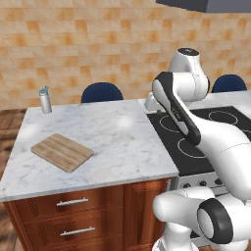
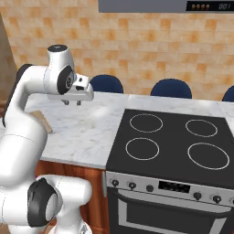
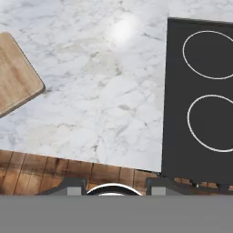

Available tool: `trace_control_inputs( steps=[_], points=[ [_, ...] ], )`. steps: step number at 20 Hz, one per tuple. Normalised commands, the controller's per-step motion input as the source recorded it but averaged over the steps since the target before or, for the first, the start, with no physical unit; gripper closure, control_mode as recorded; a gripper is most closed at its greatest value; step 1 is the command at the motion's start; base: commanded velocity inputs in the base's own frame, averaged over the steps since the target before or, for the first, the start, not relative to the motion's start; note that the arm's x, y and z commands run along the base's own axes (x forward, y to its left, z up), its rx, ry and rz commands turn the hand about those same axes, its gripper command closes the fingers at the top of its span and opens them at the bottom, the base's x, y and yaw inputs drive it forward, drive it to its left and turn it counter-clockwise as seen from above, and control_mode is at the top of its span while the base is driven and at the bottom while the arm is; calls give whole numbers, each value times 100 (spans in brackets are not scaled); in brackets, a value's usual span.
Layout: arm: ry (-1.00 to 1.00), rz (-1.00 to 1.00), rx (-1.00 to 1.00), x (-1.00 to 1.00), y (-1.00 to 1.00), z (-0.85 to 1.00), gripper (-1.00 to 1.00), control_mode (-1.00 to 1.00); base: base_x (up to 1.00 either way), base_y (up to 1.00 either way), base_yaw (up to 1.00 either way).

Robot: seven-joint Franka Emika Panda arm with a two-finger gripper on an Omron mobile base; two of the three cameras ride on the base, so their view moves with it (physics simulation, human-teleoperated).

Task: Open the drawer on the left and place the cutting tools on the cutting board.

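Drawer (image 1: 72,201) shut under the counter (image 1: 112,142) at left, tools unseen so likely inside; board (image 1: 62,151) bare on the marble, ready to receive them; gripper (image 2: 73,102) hangs high above the counter, empty, jaws partly apart, nowhere near the handle (image 1: 72,202).

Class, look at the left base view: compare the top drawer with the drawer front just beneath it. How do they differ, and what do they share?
The top drawer sits directly under the marble counter; the lower drawer sits beneath it. The top drawer's front shows whole; the lower drawer's is cut by the picture's bottom edge. Shared: both are reddish-brown wood with silver horizontal bar handles, and both are shut.
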Motion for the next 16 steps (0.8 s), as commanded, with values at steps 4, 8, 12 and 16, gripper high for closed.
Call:
trace_control_inputs(
  steps=[4, 8, 12, 16],
  points=[
    [-4, 0, 0, -14, 0, 0, -100, -100, 0, 0, 0],
    [-12, 11, -3, -79, 32, -6, -100, -100, 0, 0, 0],
    [-17, 21, -11, -100, 78, -28, -100, -100, 0, 0, 0],
    [-15, 21, -17, -100, 98, -30, -100, -100, 0, 0, 0]
  ],
)
